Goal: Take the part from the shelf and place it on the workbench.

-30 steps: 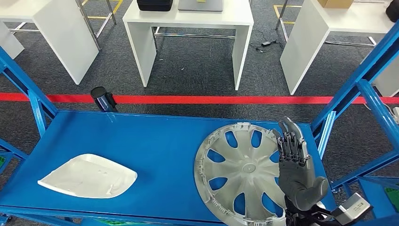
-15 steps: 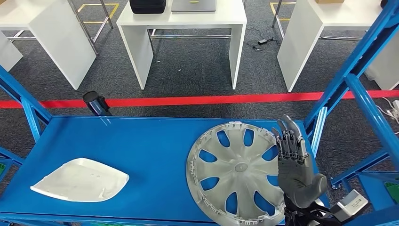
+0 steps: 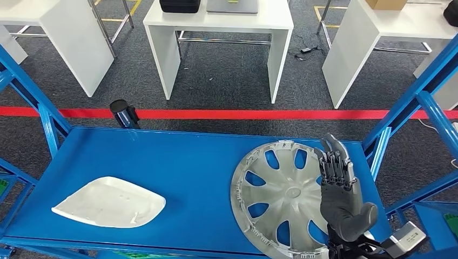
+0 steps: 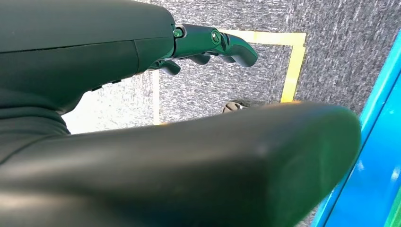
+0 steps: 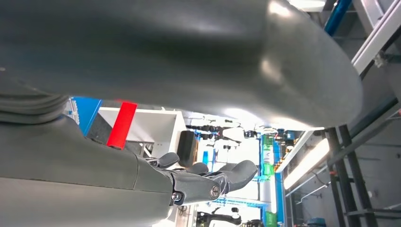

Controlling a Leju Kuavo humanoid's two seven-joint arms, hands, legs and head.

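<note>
A silver wheel cover (image 3: 283, 197) lies flat on the right part of the blue shelf (image 3: 178, 162). A white curved plastic part (image 3: 110, 201) lies near the shelf's front left. My right hand (image 3: 339, 189) is raised above the wheel cover's right rim, fingers (image 3: 335, 162) straight and apart, palm empty; in the right wrist view its fingers (image 5: 208, 182) also extend with nothing between them. My left hand (image 4: 208, 45) hangs beside the shelf edge over the grey floor, its fingers slightly curled and holding nothing.
Blue frame posts (image 3: 410, 102) rise at the shelf's right and left (image 3: 38, 102) ends. A dark cylinder (image 3: 123, 112) stands at the shelf's back left edge. Beyond a red floor line (image 3: 227, 114) stand white tables (image 3: 221, 32).
The whole view has shifted slightly with the camera. My right hand keeps the same raised, spread pose over the wheel cover's right rim.
</note>
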